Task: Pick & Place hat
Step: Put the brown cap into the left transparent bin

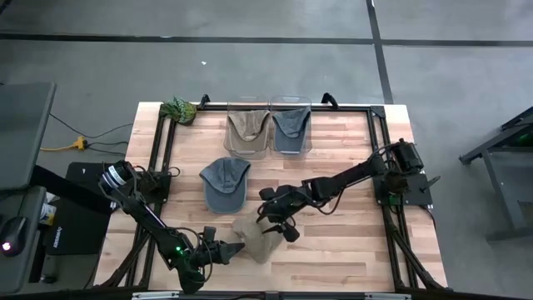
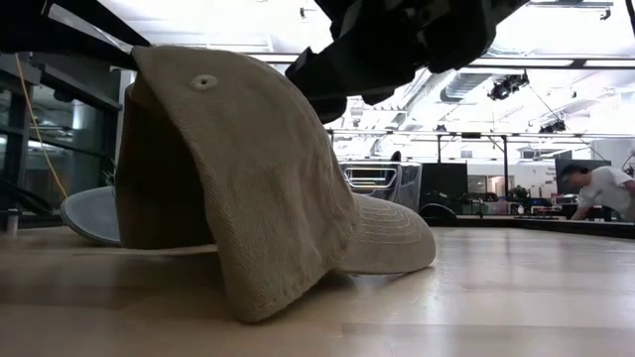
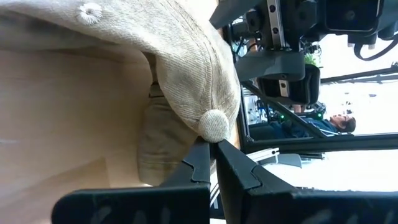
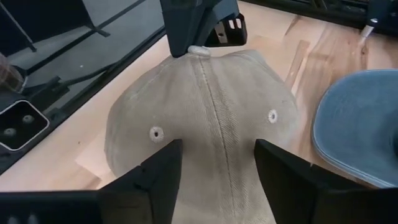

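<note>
A beige baseball cap [image 1: 254, 239] lies on the wooden desk [image 1: 350, 242] near its front edge, crown raised and brim [image 2: 392, 238] resting flat on the wood. The left end effector [image 1: 234, 249] sits at the cap's front-left side with its 2 fingers [image 3: 198, 163] pressed together, pinching the fabric at the crown's top button [image 3: 214, 124]. The right end effector [image 1: 275, 227] hovers over the cap from the other side, its 2 fingers [image 4: 158, 174] spread apart and straddling the crown's centre seam without closing on it. Just behind the beige cap lies a blue-grey denim cap [image 1: 224, 182], flat on the desk and apart from both end effectors. At the desk's back edge stand 2 clear bins [image 1: 268, 108] side by side, 1 holding a tan cap [image 1: 247, 127] and the other a grey-blue cap [image 1: 291, 122]. A green plant [image 1: 179, 109] rests at the back-left corner. In the low view a person [image 2: 595, 190] leans over in the room beyond.
</note>
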Action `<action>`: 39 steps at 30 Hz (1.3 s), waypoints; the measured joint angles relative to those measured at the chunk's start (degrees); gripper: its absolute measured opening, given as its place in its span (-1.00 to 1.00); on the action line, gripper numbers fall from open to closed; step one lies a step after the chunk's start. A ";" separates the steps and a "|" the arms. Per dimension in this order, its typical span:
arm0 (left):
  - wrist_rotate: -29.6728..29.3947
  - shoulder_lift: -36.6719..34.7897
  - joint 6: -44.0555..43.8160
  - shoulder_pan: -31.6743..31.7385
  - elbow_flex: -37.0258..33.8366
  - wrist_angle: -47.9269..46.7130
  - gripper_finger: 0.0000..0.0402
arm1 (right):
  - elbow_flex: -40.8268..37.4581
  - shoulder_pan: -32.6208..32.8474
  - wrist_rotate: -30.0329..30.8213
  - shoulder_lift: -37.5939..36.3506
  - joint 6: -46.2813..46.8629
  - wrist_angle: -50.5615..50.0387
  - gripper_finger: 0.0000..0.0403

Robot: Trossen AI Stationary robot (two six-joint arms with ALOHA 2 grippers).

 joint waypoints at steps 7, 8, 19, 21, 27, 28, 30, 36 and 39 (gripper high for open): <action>-0.16 0.00 -0.01 0.04 0.00 0.36 -1.00 | 0.00 0.00 -1.59 0.00 0.06 -0.24 -0.34; -0.20 0.00 -0.01 0.04 0.00 0.48 -1.00 | 0.00 0.00 -1.58 0.00 0.24 -0.26 -0.37; -1.31 0.00 1.05 0.04 0.00 1.48 -1.00 | 0.00 -0.26 -1.46 0.00 2.57 -0.26 -0.66; -1.46 0.00 1.05 0.05 0.00 1.57 -1.00 | 0.00 -0.17 -1.59 0.00 2.60 -0.26 -0.81; -1.80 0.00 1.05 0.04 0.00 2.33 -1.00 | 0.00 -0.11 -1.59 0.00 5.12 0.51 -0.95; -1.85 0.00 1.04 0.04 0.00 2.51 -1.00 | 0.00 -0.11 -1.69 0.00 5.98 0.73 -0.97; -1.84 -0.02 1.03 0.04 0.00 2.74 -1.00 | 0.00 -0.11 -1.78 0.00 7.09 0.92 -0.98; -1.84 -0.02 1.05 0.04 0.00 2.84 -1.00 | 0.00 -0.11 -1.98 -0.01 8.95 0.91 -0.99; -1.84 -0.02 1.06 0.04 0.00 2.84 -1.00 | -0.02 -0.11 -1.14 -0.67 9.05 0.81 -0.99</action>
